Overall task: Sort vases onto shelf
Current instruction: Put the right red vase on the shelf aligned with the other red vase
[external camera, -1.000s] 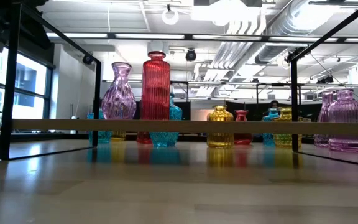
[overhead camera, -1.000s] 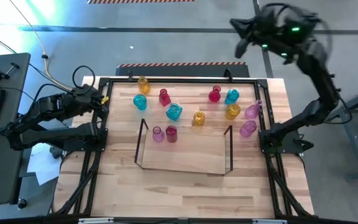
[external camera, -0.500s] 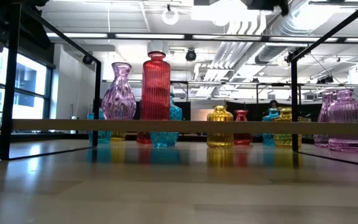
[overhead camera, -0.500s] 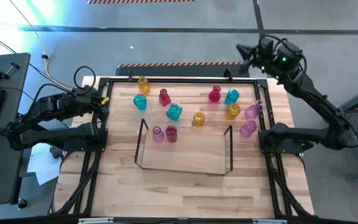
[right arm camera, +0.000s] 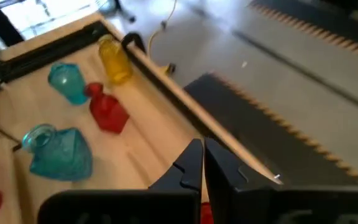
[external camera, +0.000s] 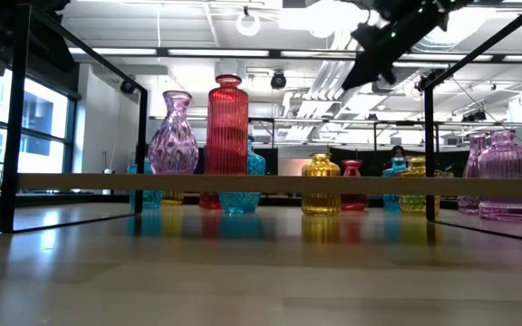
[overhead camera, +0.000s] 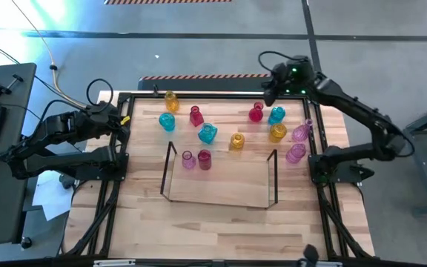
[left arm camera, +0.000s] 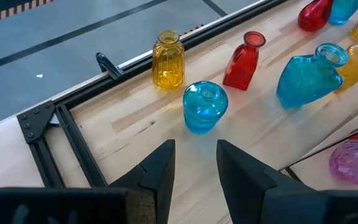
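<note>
The shelf [overhead camera: 221, 199], a raised wooden board with thin dark upright frames at both short ends, lies in the middle of the wooden table [overhead camera: 221, 237] with its long axis running left to right. Two vases stand upright on its far left corner, necks up: a pink vase [overhead camera: 188, 159] and, just beside it, a red vase [overhead camera: 204, 159]. The other vases stand upright on the table beyond the shelf, in a loose row along the same left-right line: a yellow vase [overhead camera: 171, 101], a cyan vase [overhead camera: 167, 122], a red bottle vase [overhead camera: 196, 116] and a blue-green vase [overhead camera: 207, 133] to the left, an amber vase [overhead camera: 236, 142] near the middle, and red, cyan, amber and two pink ones at the right. The right gripper [overhead camera: 267, 95] hangs above the table's far edge near the right-hand red vase [overhead camera: 256, 113], fingers closed together and holding nothing. The left gripper [overhead camera: 121, 119] waits at the table's left edge, fingers [left arm camera: 157, 171] partly apart and empty.
</note>
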Available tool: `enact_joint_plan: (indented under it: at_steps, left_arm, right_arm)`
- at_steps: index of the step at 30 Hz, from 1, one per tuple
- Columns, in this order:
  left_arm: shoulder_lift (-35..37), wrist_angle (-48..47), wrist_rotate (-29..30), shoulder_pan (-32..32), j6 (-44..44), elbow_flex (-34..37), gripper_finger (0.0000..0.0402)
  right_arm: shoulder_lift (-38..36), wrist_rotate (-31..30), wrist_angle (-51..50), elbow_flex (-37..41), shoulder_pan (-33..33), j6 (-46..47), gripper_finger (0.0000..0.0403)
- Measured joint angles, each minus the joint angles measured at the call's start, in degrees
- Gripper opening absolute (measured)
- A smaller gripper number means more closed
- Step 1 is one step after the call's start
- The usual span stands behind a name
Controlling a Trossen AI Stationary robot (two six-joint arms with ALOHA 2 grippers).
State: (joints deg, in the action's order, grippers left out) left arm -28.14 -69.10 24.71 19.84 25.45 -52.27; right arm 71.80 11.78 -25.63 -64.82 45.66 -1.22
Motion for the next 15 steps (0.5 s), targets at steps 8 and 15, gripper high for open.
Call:
enact_joint_plan:
  at_steps: [8,15]
  left_arm:
    - [0.0,0.0,0.4,0.0,0.0,0.0,0.0111]
    - [0.0,0.0,1.2,0.0,0.0,0.0,0.0111]
  right_arm:
    - [9.5,-5.8,-15.0,-11.7,-3.7,-0.3,0.0]
    - [18.9,-9.0,-24.3,-18.4,-4.8,-0.7,0.0]
